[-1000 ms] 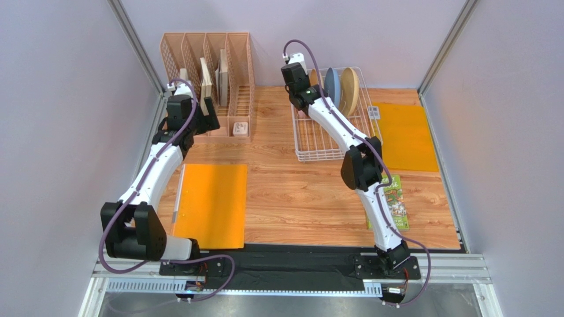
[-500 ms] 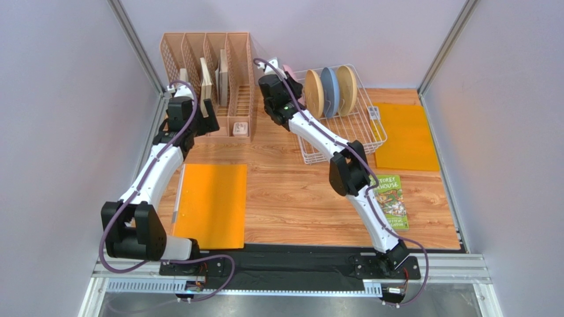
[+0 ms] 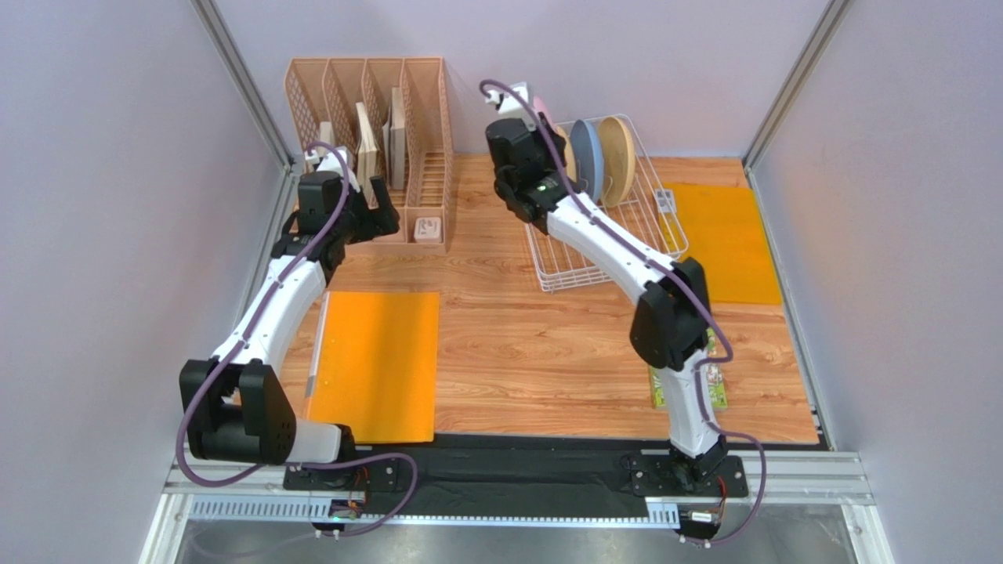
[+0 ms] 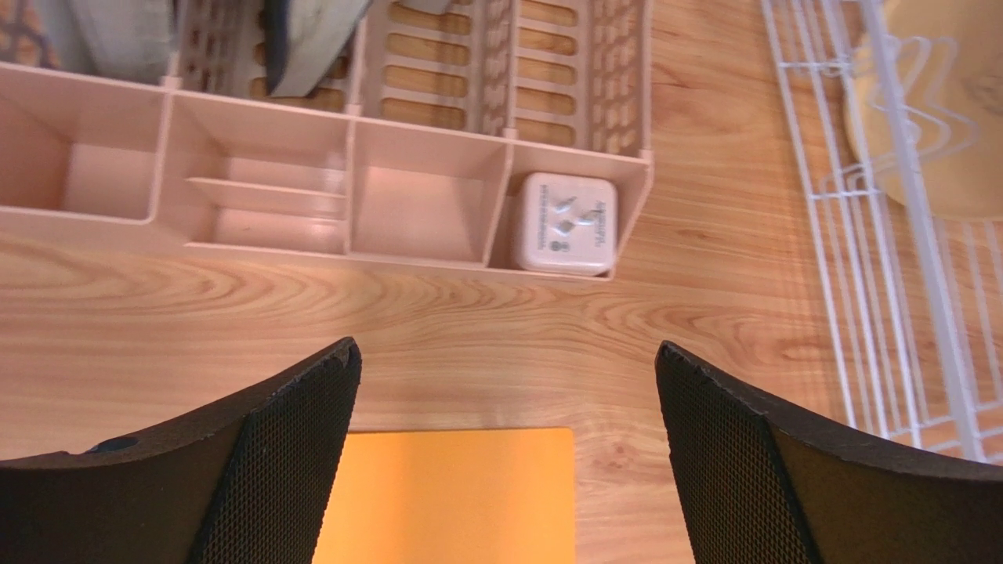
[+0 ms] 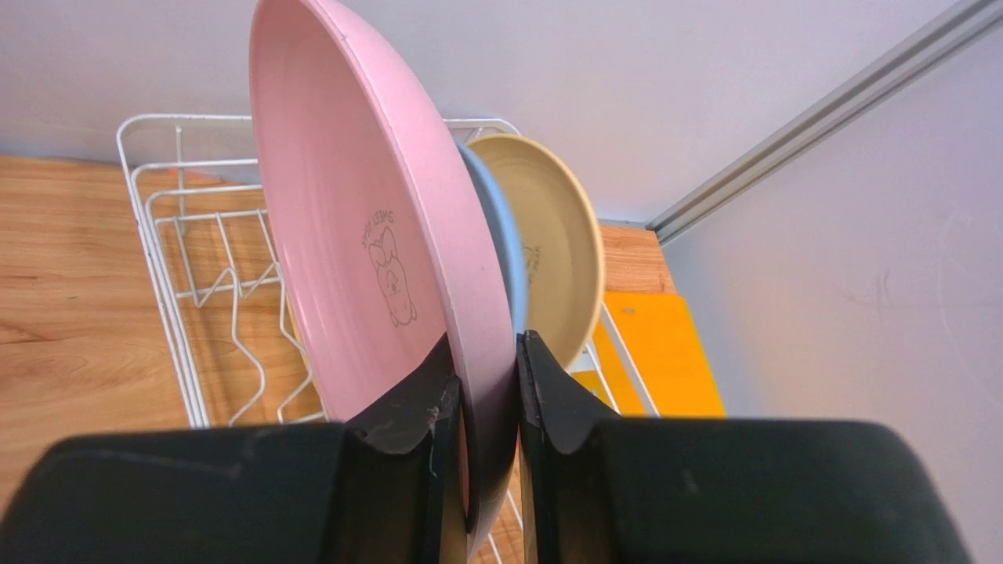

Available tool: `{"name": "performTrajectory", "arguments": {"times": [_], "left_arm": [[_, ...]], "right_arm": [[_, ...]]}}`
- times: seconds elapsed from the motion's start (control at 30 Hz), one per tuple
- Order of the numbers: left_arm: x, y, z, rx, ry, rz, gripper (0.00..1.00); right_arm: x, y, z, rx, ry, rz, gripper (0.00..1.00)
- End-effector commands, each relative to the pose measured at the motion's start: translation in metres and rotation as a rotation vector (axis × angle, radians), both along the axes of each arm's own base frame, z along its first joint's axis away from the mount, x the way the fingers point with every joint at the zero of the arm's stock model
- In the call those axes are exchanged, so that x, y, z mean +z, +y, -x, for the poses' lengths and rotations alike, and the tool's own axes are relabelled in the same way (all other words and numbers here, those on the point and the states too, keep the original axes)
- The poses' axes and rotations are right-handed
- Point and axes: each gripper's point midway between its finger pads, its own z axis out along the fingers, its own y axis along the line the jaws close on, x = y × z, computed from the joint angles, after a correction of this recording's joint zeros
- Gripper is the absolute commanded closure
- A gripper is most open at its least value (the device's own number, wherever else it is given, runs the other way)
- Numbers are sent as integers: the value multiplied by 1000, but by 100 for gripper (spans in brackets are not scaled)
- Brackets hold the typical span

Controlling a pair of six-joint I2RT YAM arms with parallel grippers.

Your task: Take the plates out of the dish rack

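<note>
My right gripper (image 5: 485, 347) is shut on the rim of the pink plate (image 5: 353, 223), which it holds upright on edge over the left end of the white wire dish rack (image 5: 177, 253). Behind it in the rack stand a blue plate (image 5: 504, 247) and a yellowish-tan plate (image 5: 556, 253). From above, the right gripper (image 3: 532, 123) is at the dish rack's (image 3: 589, 253) back left corner, beside the blue plate (image 3: 589, 159) and tan plate (image 3: 619, 153). My left gripper (image 4: 506, 353) is open and holds nothing. It hovers over bare wood in front of the peach organizer.
The peach slotted organizer (image 3: 377, 129) with beige boards stands at the back left, a small white box (image 4: 565, 223) in its front tray. Orange mats lie at the front left (image 3: 374, 364) and back right (image 3: 718, 241). A green book (image 3: 704, 367) lies by the right arm.
The right arm pulled the pink plate left out of the row, then swung back right towards the rack's back left corner. The rack shifted slightly. The left arm barely moved.
</note>
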Motion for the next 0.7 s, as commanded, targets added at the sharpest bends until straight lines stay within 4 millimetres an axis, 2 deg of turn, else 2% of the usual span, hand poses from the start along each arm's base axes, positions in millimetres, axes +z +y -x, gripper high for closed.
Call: {"name": "performTrajectory", "arguments": {"times": [0.0, 0.03, 0.07, 0.1, 0.13, 0.2, 0.23, 0.3, 0.33, 0.37, 0.4, 0.43, 0.47, 0.5, 0.53, 0.57, 0.6, 0.63, 0.67], "left_arm": [[31, -37, 6, -150, -100, 152, 0], [32, -43, 8, -173, -106, 175, 0], [36, -49, 11, -199, -119, 199, 1], [36, -58, 15, -242, -126, 235, 1], [38, -64, 17, -252, -127, 263, 2], [42, -77, 23, -301, -144, 296, 2], [44, -86, 26, -326, -146, 320, 2], [49, -98, 30, -367, -173, 350, 2], [50, -107, 33, -389, -177, 362, 2], [47, -112, 36, -394, -171, 379, 2], [51, -117, 36, -403, -191, 386, 2], [51, -126, 39, -424, -194, 397, 3], [52, -130, 40, -431, -204, 415, 3], [53, -134, 41, -438, -210, 424, 3], [52, -141, 44, -453, -211, 436, 3], [51, -145, 45, -457, -212, 454, 3], [49, -147, 45, -454, -211, 460, 3], [48, -151, 46, -459, -210, 470, 3], [47, -154, 46, -459, -216, 484, 3]], "right_arm": [[61, -22, 42, 45, -47, -184, 100], [49, -16, 47, 100, 5, -192, 100], [61, -22, 59, 121, -3, -235, 100], [54, -23, 68, 143, 38, -267, 99], [50, -12, 75, 228, 79, -315, 98], [47, -15, 99, 276, 127, -415, 97], [44, -6, 107, 350, 163, -465, 96], [38, -12, 125, 401, 208, -540, 94], [33, 2, 135, 476, 260, -619, 93], [36, 3, 142, 510, 272, -668, 93], [25, 1, 145, 516, 303, -702, 93], [22, 12, 153, 572, 347, -768, 93], [27, 15, 155, 602, 340, -797, 93], [17, 12, 156, 596, 358, -810, 93], [18, 23, 163, 656, 393, -863, 93], [22, 25, 164, 687, 383, -892, 93], [18, 23, 162, 687, 393, -926, 94], [19, 30, 169, 729, 424, -981, 94], [24, 31, 166, 756, 407, -1015, 94]]}}
